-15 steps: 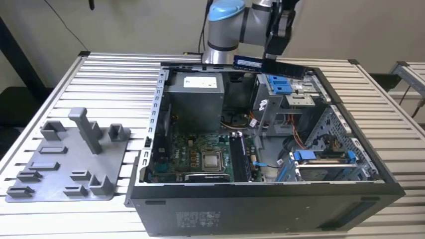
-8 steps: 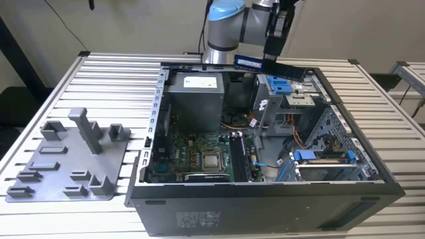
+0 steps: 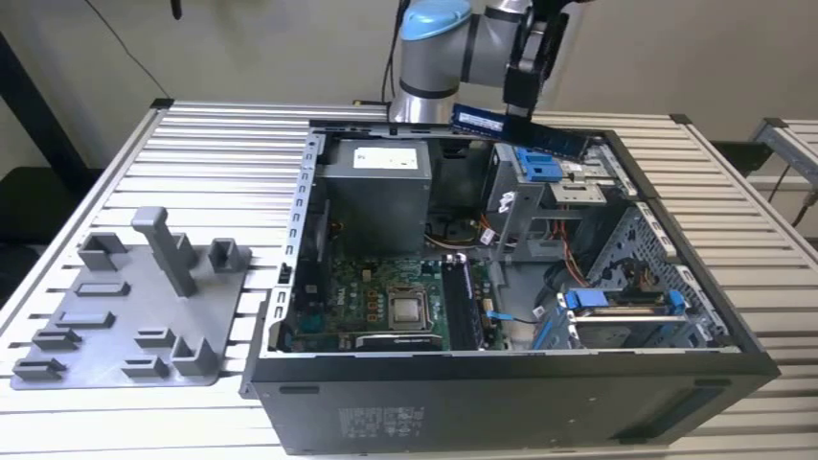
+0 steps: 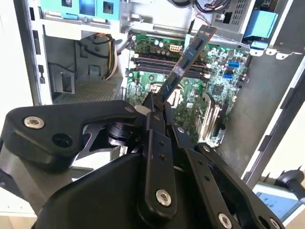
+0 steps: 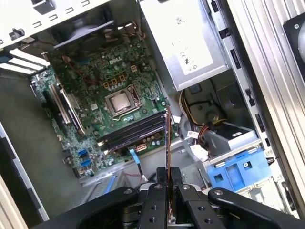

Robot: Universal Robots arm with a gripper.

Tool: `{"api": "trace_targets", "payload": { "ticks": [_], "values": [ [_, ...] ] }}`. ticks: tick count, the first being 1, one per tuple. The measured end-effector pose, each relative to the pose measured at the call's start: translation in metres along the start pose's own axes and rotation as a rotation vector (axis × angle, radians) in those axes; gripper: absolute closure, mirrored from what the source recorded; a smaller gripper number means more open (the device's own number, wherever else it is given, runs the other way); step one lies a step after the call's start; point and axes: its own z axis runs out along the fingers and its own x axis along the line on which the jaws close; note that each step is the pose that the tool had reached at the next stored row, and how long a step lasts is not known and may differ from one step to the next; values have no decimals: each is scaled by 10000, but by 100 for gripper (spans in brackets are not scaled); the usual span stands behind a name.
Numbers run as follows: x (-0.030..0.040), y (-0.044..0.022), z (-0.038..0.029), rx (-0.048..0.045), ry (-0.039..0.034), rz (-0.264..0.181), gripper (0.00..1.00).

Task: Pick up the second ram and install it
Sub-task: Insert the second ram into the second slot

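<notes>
Gripper (image 3: 520, 107) clamped on the second ram (image 3: 553, 137), held in the air over the far edge of the open computer case (image 3: 511, 388).
Ram's long axis is roughly level along that edge. The memory slots (image 3: 458, 305) lie below it toward the near edge and look crosswise to it. The case holds the motherboard (image 3: 371, 297) and power supply (image 3: 374, 187).

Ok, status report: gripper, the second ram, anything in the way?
Gripper shut on the second ram. Ram held above the open computer case, not yet in a slot. Nothing seen blocking the motherboard memory slots.
</notes>
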Motion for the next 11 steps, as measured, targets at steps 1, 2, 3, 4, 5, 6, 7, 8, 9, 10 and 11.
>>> {"api": "trace_targets", "payload": {
  "ticks": [1,2,3,4,5,6,7,8,9,10,11],
  "values": [
    [0,0,2,3,0,117,86],
    [0,0,3,5,1,235,86],
    [0,0,5,8,1,349,86],
    [0,0,6,10,2,464,86],
    [0,0,8,13,4,579,86],
    [0,0,10,16,3,697,86],
    [0,0,12,19,5,823,86],
    [0,0,14,22,5,946,86],
    [0,0,15,25,7,1069,86],
    [0,0,17,28,8,1202,86],
    [0,0,19,31,9,1324,86]
  ]
}}
